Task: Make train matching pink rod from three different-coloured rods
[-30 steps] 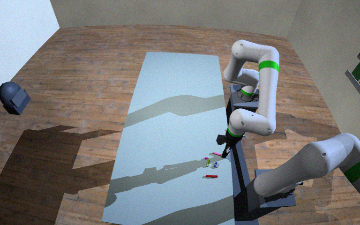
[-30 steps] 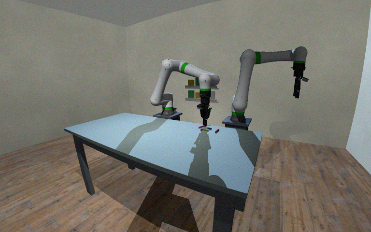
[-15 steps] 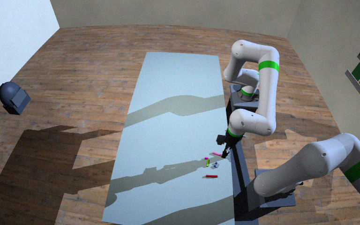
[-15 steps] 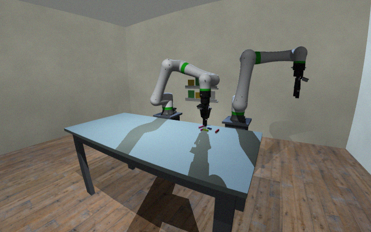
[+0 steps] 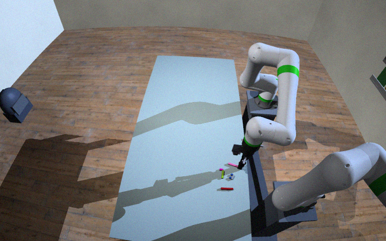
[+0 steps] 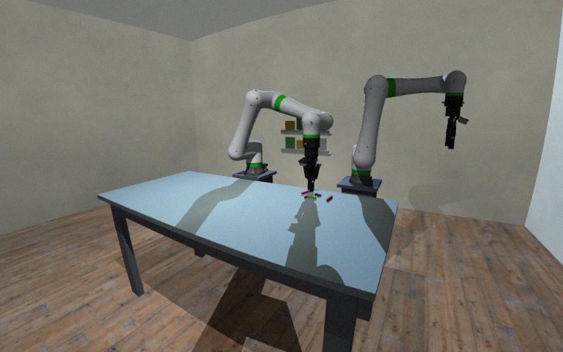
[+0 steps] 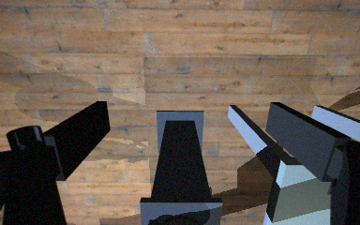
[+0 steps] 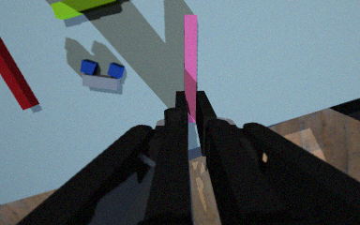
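Near the pink square-section rod [image 5: 232,164] [image 6: 306,192] [image 8: 190,47] on the table, top view, no three-rod train stands yet; exterior, the left gripper [image 6: 450,146] [image 7: 187,116] hangs far off; left wrist, it's open, empty; right wrist, the right gripper [image 5: 240,167] [image 6: 311,190] [image 8: 189,105] is nearly closed at the rod's end, grip uncertain.
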`<control>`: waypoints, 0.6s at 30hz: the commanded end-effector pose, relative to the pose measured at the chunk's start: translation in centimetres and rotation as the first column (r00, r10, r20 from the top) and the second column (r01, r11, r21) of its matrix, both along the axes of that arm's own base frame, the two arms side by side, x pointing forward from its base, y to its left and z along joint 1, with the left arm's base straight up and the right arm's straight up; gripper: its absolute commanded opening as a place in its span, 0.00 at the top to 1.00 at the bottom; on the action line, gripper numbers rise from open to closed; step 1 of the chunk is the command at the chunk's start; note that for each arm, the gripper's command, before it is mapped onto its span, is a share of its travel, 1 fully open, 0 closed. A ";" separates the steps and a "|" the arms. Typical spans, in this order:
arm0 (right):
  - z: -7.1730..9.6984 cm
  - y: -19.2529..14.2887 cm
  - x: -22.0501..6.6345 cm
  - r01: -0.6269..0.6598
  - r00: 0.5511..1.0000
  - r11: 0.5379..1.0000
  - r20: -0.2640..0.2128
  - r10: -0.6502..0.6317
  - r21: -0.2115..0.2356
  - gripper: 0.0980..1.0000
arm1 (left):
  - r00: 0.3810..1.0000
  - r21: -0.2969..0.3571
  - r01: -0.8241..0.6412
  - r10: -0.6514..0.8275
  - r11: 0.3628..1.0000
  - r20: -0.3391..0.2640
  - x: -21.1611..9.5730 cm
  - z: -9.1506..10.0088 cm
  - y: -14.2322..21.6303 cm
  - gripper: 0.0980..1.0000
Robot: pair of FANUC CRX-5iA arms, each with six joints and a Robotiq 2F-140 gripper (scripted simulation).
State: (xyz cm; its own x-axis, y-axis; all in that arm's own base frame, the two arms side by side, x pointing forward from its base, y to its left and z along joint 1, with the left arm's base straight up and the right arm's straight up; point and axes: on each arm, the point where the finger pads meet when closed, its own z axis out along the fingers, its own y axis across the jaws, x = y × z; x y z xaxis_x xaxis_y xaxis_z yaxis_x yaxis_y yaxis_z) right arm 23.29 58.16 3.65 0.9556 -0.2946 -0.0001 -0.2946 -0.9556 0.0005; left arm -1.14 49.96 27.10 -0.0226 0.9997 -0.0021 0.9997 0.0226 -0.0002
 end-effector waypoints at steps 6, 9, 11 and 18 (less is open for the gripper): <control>0.1 0.1 0.0 0.000 1.000 1.000 0.001 0.000 0.002 0.97 | 1.000 0.002 0.000 0.000 1.000 0.000 0.0 0.1 0.0 0.00; 0.1 0.1 0.0 0.000 1.000 1.000 0.001 0.000 0.002 0.95 | 1.000 0.002 0.000 0.000 1.000 0.000 0.0 0.1 0.0 0.00; 0.1 0.1 0.0 0.000 1.000 1.000 0.001 0.000 0.002 0.95 | 1.000 0.002 0.000 0.000 1.000 0.000 0.0 0.1 0.0 0.00; 0.1 0.1 0.0 0.000 1.000 1.000 0.001 0.000 0.002 0.88 | 1.000 0.002 0.000 0.000 1.000 0.000 0.0 0.1 0.0 0.00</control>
